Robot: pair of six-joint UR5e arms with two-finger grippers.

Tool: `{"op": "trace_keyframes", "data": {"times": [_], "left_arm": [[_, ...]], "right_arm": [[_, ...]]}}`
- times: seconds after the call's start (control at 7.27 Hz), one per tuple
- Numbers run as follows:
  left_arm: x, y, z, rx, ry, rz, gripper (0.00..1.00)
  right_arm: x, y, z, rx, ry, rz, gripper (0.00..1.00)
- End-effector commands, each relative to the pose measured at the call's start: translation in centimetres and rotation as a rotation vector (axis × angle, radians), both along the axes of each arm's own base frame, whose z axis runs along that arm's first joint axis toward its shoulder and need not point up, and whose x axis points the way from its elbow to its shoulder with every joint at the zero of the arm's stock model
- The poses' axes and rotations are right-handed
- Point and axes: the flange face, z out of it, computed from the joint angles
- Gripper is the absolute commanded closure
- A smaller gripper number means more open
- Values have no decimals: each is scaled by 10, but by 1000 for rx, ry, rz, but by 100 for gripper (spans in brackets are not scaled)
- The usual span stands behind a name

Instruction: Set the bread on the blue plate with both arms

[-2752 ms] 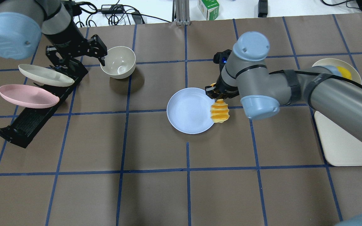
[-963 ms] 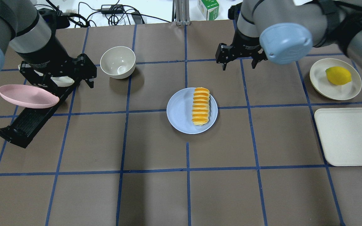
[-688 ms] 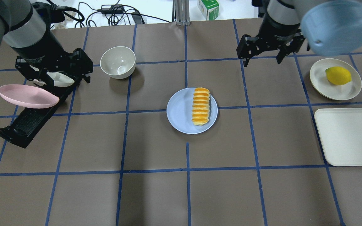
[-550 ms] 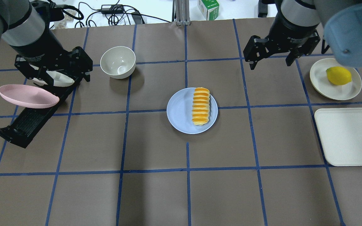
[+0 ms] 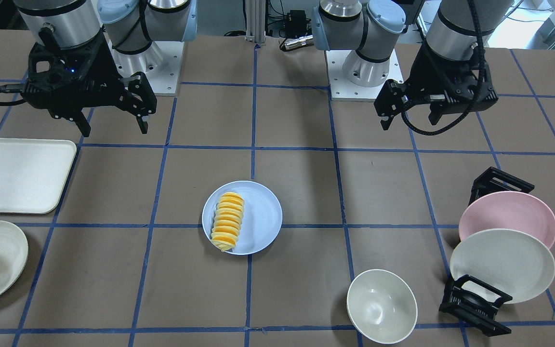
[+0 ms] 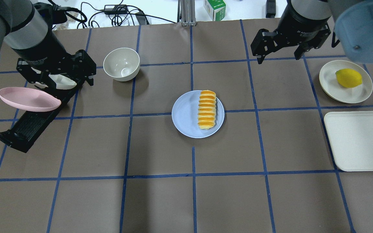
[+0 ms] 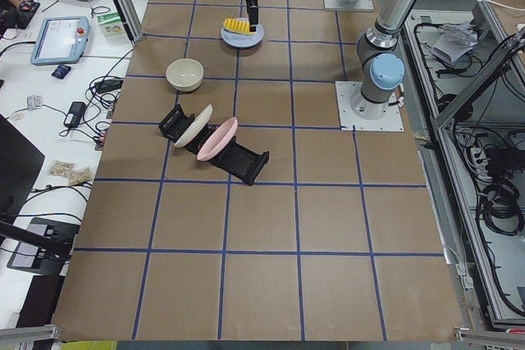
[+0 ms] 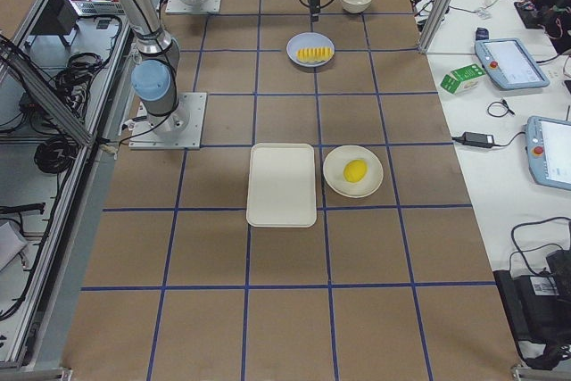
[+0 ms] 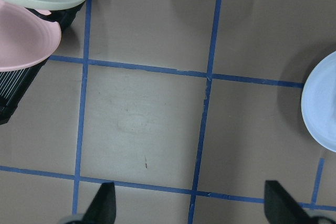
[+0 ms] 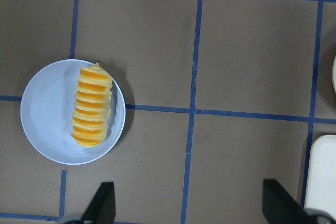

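My left tool point(image 6: 64, 81) and right tool point(image 6: 280, 60) both released, empty. Bread point(image 6: 207, 110) sits toward blue plate's point(image 6: 185, 118) right rim, overhead view. Jolt to surface point(image 6: 160, 200) might roll it off.

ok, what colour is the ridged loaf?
Ridged bread loaf: golden-orange tops, pale yellow sides; clearest from right wrist view.

light bright, even | shadows soft beside bowl point(image 6: 121, 64) | focus sharp | right arm's joint cap point(image 6: 364, 29) blurred
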Motion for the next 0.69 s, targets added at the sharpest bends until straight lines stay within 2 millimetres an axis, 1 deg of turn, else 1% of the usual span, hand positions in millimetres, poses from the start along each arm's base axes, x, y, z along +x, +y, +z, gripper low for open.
{"op": "trace_keyframes", "data": {"times": [0.0,0.14,0.55], "left_arm": [[1,0,-1,-3,-1,-2,0],[1,-2,0,-18,-1,-5,0],[-1,-2,-2,-16,3,4,0]], "right_arm": [[0,-17,6,-8,1,0,0],[1,-19,3,0,-7,-2,0],[0,-20,3,0,1,-1,0]]}}
